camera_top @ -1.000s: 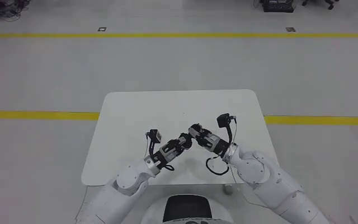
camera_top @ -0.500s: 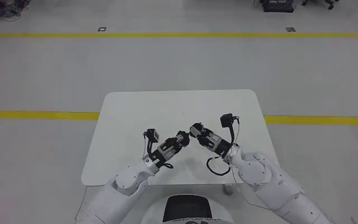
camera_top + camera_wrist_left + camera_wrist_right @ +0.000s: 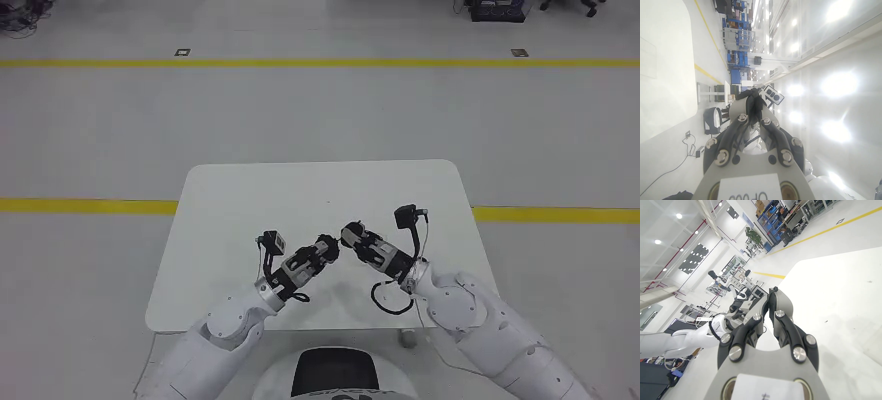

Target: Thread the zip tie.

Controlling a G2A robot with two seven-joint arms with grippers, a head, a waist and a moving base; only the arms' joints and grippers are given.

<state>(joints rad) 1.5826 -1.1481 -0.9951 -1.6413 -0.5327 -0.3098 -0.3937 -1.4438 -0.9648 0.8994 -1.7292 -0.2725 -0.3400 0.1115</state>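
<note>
**Both jaws closed, tip to tip over the table; zip tie not confirmed**

Left gripper [image 3: 754,96]: the fingers are brought together at the tips, dark pads meeting, with a gap left lower down toward the palm. A thin dark strand [image 3: 740,141] runs along that gap from the pads toward the palm. It cannot be told whether this is the zip tie or a cable, nor whether anything is pinched at the tips.

Right gripper [image 3: 769,298]: the ribbed black pads are together only at the tips, with a gap lower down toward the palm. Nothing can be made out between them.

Zip tie: its place cannot be fixed with certainty. If it is held, it is too thin or too hidden by the pads to tell.

Relative position: in the top view the left gripper [image 3: 328,246] and the right gripper [image 3: 347,236] point at each other, tips near but with a small gap between. Both stand over the near middle of the white table [image 3: 260,190].

Surroundings: the floor beyond the table carries yellow lines [image 3: 90,205].
</note>
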